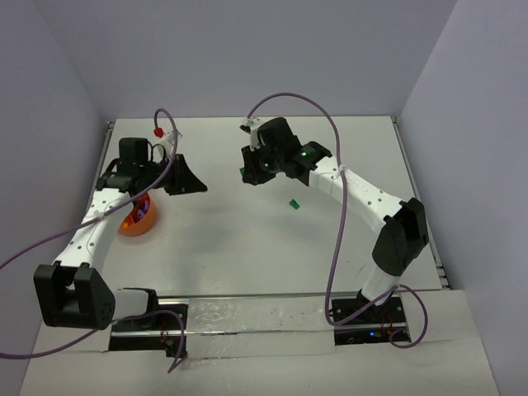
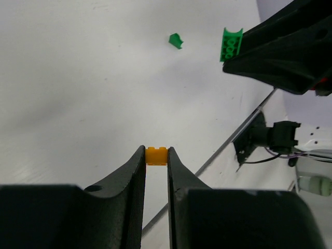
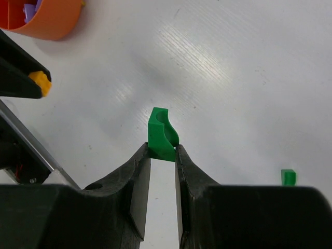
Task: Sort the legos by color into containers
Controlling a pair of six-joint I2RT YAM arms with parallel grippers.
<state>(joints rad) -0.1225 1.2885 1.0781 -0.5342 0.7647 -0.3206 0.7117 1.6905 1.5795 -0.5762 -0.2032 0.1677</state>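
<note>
The table (image 1: 247, 264) has walls (image 1: 58, 124) on three sides, with wide open surface toward its front edge. The bowl (image 3: 49, 23) stands near the left edge, with a purple piece (image 3: 28, 9) inside. Left of the table's middle, the left gripper (image 2: 156, 151) is nearly closed on a small yellow-orange brick (image 3: 40, 83). At the back middle, the right gripper (image 3: 162, 151) pinches a green brick (image 3: 162, 132) with a curved cut. A small green piece (image 1: 293, 203) lies loose mid-table.

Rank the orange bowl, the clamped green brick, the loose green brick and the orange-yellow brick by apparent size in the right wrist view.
1. orange bowl, largest even though cropped by the frame.
2. clamped green brick, enlarged by nearness to the camera.
3. orange-yellow brick and loose green brick: look alike, both partly hidden, so unranked.
</note>
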